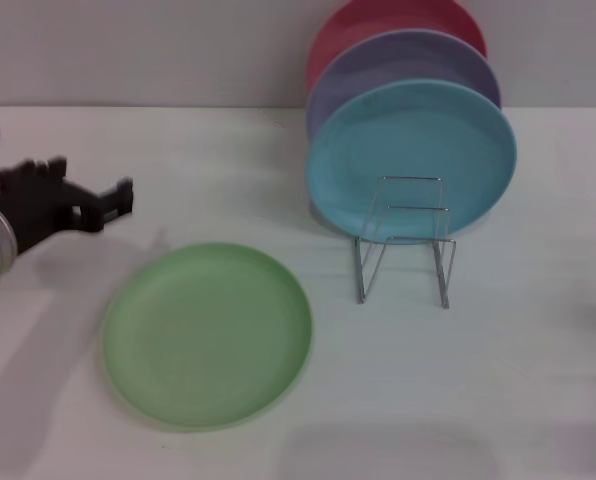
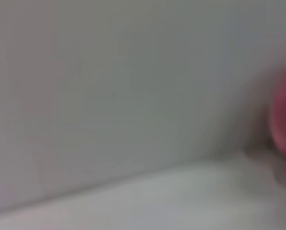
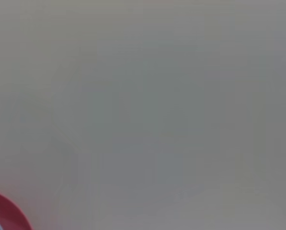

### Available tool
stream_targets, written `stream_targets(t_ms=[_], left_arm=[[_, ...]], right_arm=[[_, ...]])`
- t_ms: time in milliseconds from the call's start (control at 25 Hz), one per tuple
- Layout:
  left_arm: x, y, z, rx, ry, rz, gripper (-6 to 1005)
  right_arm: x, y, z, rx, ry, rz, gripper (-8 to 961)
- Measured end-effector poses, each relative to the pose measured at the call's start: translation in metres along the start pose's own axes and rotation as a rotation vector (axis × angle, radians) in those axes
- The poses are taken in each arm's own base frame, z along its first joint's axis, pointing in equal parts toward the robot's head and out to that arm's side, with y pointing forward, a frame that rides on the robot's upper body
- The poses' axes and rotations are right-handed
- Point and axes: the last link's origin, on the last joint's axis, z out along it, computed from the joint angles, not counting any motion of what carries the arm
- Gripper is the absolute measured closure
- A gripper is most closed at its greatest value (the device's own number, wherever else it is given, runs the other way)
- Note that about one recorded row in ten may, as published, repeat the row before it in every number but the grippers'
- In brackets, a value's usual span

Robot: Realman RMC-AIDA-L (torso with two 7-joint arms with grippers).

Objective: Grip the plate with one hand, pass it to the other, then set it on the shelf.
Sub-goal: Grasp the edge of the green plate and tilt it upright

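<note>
Plate (image 1: 207, 335), light green, lay flat on the white worktop (image 1: 518, 370), near my front edge and left of centre, untouched. My left hand (image 1: 98, 200) hung at the far left, above the worktop and well apart from the plate's rim; I could not tell how wide its fingers stood. My right hand was out of the head view, and its wrist view showed only wall and a sliver of the red plate (image 3: 4, 213), so I could not tell its state either.

Shelf (image 1: 406, 240), a thin wire rack, stood right of the plate, near but not touching. Its rear loops carried three upright plates: blue (image 1: 411, 160) in front, lavender (image 1: 403, 65) behind it, red (image 1: 393, 25) at the back. Only the front slots looked free.

Risks, as I judged them: a flat plate gives little edge to pinch, so a shallow grip could let it slide or tip out during the lift. The handover could drop it if one hand let go before the other closed firmly. At the shelf, the blue plate stood in the way; a careless approach could knock it, or push the light rack across the worktop, and a plate set off-centre between the wires could roll out forward.
</note>
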Motion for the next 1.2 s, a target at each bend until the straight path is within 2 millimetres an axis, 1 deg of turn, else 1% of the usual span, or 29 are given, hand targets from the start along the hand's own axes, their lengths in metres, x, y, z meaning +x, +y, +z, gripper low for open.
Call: stream_targets(t_ms=[120, 160, 280, 360, 400, 440, 640, 680, 760, 1200], left_arm=[[-0.002, 0.004, -0.002, -0.042, -0.13, -0.018, 205], [-0.002, 0.004, -0.002, -0.042, -0.13, -0.018, 206], [-0.001, 0.01, 0.001, -0.11, -0.202, -0.055, 207], [-0.001, 0.01, 0.001, -0.11, -0.202, -0.055, 207], [-0.009, 0.011, 0.005, -0.123, -0.249, -0.062, 207], [-0.012, 0.011, 0.007, -0.126, -0.265, -0.061, 208], [-0.015, 0.012, 0.009, -0.129, -0.281, -0.06, 209], [-0.027, 0.012, 0.015, -0.137, -0.338, -0.07, 209], [-0.031, 0.011, 0.016, -0.138, -0.358, -0.073, 210], [-0.04, 0.014, 0.021, -0.154, -0.431, -0.082, 213]], right_arm=[[0.0, 0.001, 0.001, -0.006, 0.002, 0.0, 126], [0.0, 0.001, 0.001, -0.006, 0.002, 0.0, 127], [0.001, 0.001, 0.001, -0.006, 0.004, 0.0, 127], [0.001, 0.001, 0.001, -0.007, 0.005, 0.0, 127], [0.001, 0.002, 0.002, -0.012, 0.008, 0.001, 127], [0.001, 0.002, 0.002, -0.012, 0.008, 0.001, 127], [0.002, 0.003, 0.002, -0.018, 0.013, 0.001, 127], [0.002, 0.003, 0.002, -0.019, 0.013, 0.001, 127], [0.002, 0.003, 0.002, -0.02, 0.013, 0.001, 127], [0.002, 0.005, 0.003, -0.032, 0.014, 0.0, 127]])
